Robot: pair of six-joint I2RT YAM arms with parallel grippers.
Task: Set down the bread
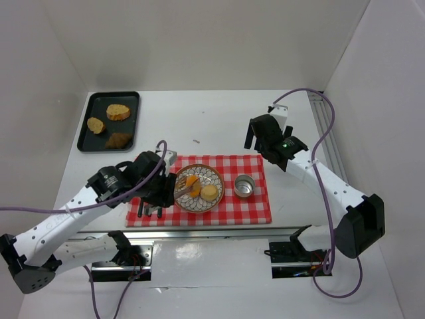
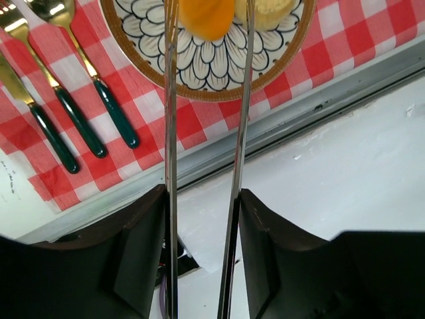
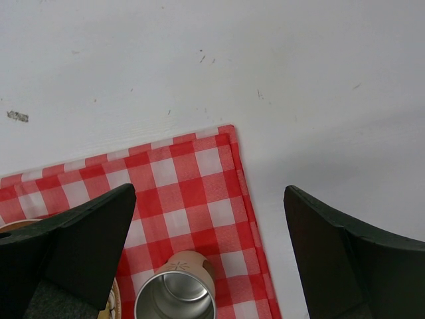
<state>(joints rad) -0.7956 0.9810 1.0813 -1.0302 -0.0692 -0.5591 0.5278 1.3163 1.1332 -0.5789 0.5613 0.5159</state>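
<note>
An orange piece of bread (image 2: 206, 16) lies on the flower-patterned plate (image 2: 212, 73), beside a pale yellow piece (image 2: 265, 10). My left gripper (image 2: 202, 226) is shut on metal tongs (image 2: 171, 133). Their two arms reach over the plate on either side of the orange piece, the right arm a little off it. From above, the left gripper (image 1: 163, 186) is at the plate's (image 1: 214, 174) left edge, with the orange bread (image 1: 191, 182) near the tong tips. My right gripper (image 1: 265, 133) hangs open above the cloth's far right corner with nothing in it.
A black tray (image 1: 99, 106) at the far left holds three more bread pieces (image 1: 118, 111). A metal cup (image 3: 176, 292) stands on the red checked cloth (image 3: 186, 179) to the right of the plate. Green-handled cutlery (image 2: 73, 119) lies left of the plate.
</note>
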